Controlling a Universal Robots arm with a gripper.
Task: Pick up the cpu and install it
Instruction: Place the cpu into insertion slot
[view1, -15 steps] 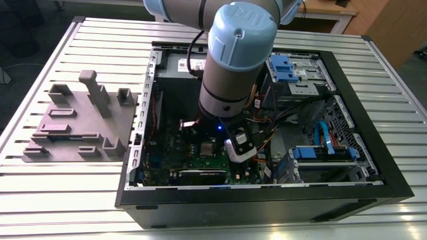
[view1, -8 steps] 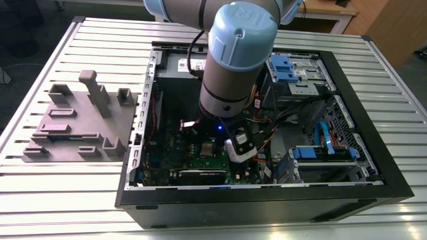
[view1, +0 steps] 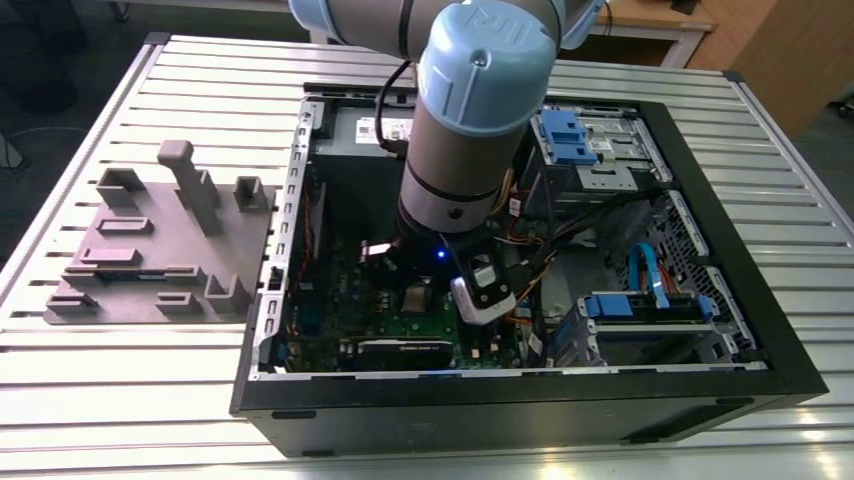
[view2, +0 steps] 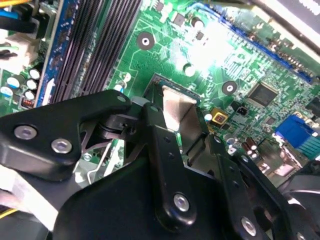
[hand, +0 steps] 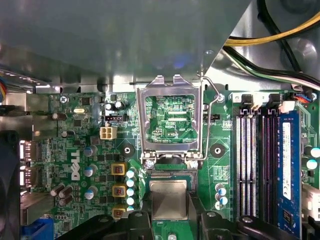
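The cpu (hand: 168, 199), a small flat square with a shiny silver-grey top, sits between my two black fingers just above the socket on the green motherboard (hand: 80, 150). My gripper (hand: 169, 201) is shut on it, one finger against each side edge. The second wrist view shows the cpu (view2: 175, 106) from behind the fingers (view2: 159, 135), low over the board. The socket's metal bracket (hand: 170, 95) stands flipped open beside the cpu, with its lever wire (hand: 212, 100) raised. In the exterior view the arm (view1: 467, 130) reaches down into the open computer case (view1: 534, 400).
Black memory slots (hand: 252, 160) and a blue memory stick (hand: 287, 165) run beside the socket. A grey metal power-supply box (hand: 125, 40) and a cable bundle (hand: 280, 45) hang close over the bracket. Metal drive cages (view1: 574, 140) with blue latches stand at the case's right end. A grey fixture plate (view1: 160, 250) lies on the slatted table.
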